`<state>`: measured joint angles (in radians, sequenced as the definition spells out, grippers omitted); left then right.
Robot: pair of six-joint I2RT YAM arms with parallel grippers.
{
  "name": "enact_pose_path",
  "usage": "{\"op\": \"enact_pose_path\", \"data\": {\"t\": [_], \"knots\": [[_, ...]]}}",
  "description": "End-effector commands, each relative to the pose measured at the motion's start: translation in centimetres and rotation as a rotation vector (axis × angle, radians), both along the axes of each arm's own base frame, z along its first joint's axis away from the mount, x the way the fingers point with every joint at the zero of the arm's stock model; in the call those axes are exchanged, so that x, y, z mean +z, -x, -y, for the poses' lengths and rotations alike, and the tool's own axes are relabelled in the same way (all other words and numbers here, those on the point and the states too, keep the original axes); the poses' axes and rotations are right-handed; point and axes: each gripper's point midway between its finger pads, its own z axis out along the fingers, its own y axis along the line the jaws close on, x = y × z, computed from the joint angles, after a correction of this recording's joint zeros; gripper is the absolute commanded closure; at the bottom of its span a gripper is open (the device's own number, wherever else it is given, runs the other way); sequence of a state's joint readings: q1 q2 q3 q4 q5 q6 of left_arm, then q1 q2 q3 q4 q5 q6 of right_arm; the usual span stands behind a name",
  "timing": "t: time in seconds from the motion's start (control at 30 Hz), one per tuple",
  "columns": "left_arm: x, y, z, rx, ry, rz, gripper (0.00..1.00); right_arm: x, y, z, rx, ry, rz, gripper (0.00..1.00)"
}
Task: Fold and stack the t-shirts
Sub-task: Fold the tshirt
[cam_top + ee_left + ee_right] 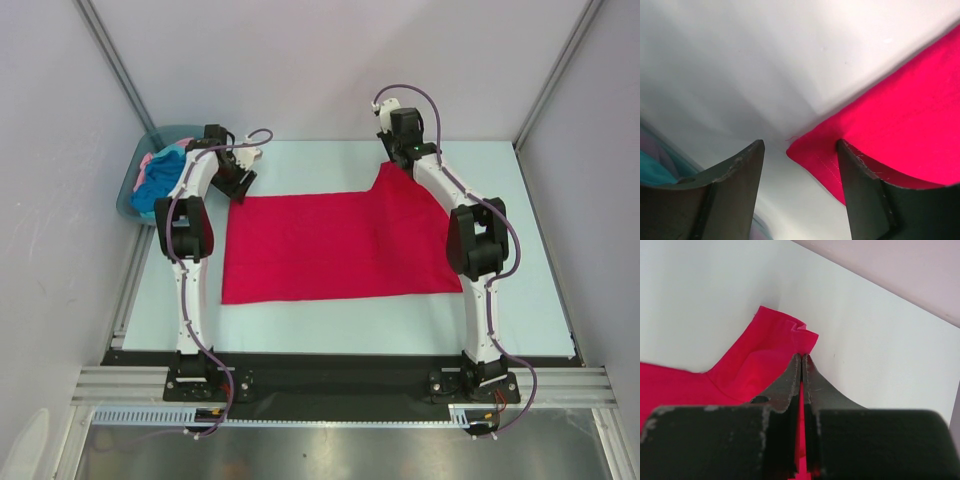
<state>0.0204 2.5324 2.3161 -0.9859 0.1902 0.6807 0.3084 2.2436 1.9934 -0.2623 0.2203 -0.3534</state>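
Red t-shirt lies partly on the tabletop, its 1 o'clock corner pinched in the pressed-together right tool. The left tool stands spread around the 10 o'clock corner; closing too shallow, it may catch only the hem and slip, skewing the fold.

No writing, label, brand, number or sign can be read in any of the views. The red t-shirt shows only plain cloth and a stitched hem. The bench is a bare pale surface. The tub at the bench's far left corner carries no marking that can be made out.
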Motion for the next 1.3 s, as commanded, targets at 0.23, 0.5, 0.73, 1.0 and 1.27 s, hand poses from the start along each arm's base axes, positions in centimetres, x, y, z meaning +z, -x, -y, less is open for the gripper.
{"op": "enact_pose_path", "data": {"t": [0.23, 0.5, 0.73, 1.0, 1.27], "knots": [[2.6, -2.5, -4.7, 0.058, -0.091, 0.129, 0.32, 4.4, -0.4, -0.7, 0.005, -0.019, 0.106, 1.0], [4.7, -3.8, -5.6, 0.107, -0.108, 0.208, 0.35, 4.2, -0.3, -0.4, -0.002, -0.008, 0.102, 1.0], [7.3, -4.4, -5.7, 0.106, -0.127, 0.27, 0.35, 4.0, -0.4, -0.3, -0.003, -0.005, 0.101, 1.0], [6.9, -3.5, -6.2, 0.088, -0.163, 0.245, 0.34, 4.1, -0.5, -0.4, -0.003, -0.008, 0.107, 1.0], [3.7, -2.1, -6.5, 0.036, -0.221, 0.164, 0.34, 4.4, -0.5, -0.4, -0.002, -0.006, 0.112, 1.0]]}}
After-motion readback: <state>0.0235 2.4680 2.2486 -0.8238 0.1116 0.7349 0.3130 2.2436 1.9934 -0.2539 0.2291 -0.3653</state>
